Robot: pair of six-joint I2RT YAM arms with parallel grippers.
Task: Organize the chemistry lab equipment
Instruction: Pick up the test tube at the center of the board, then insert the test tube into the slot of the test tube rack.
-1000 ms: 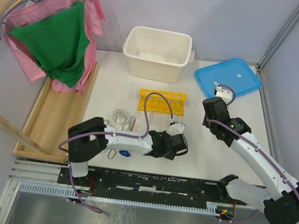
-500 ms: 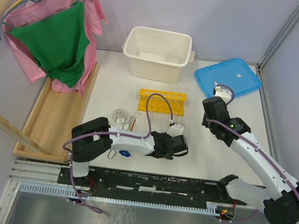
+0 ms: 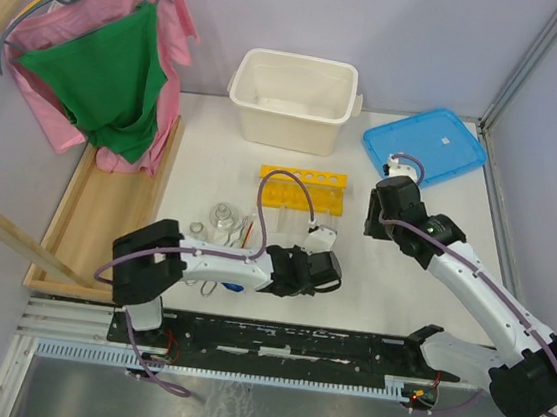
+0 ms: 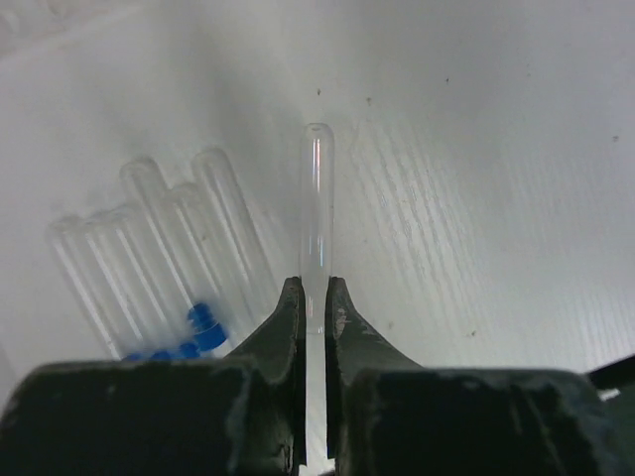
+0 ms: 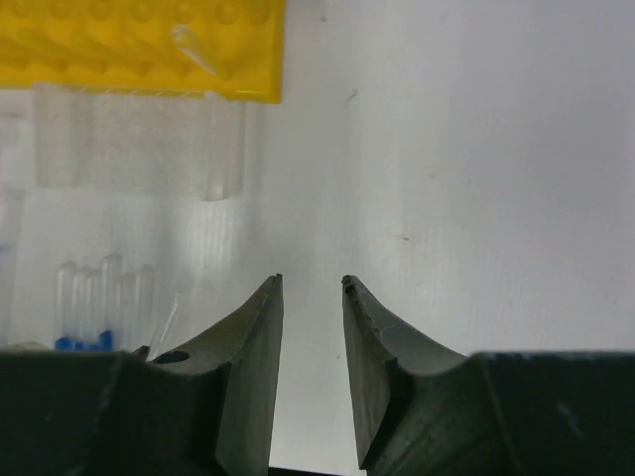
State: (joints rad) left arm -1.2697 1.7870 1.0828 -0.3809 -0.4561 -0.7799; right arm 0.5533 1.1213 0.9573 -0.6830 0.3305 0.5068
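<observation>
In the left wrist view my left gripper (image 4: 314,285) is shut on a clear tube (image 4: 317,188) that juts forward over the white table. Several clear tubes with blue caps (image 4: 164,258) lie side by side just to its left. From above, the left gripper (image 3: 315,261) sits in front of the yellow test-tube rack (image 3: 301,189). A small glass flask (image 3: 222,218) and a thin red rod (image 3: 248,231) lie left of it. My right gripper (image 5: 312,285) is open and holds nothing; it hangs right of the rack (image 5: 139,45) and of the tubes (image 5: 104,297).
A large white tub (image 3: 293,99) stands at the back, with a flat blue lid (image 3: 425,145) to its right. A wooden tray (image 3: 96,218) with pink and green clothes (image 3: 107,78) on hangers borders the left side. The right gripper (image 3: 383,218) hovers beside the rack.
The left gripper has closed on one clear tube and the left arm shifted slightly leftward. The right wrist has moved a little to the left, toward the rack.
</observation>
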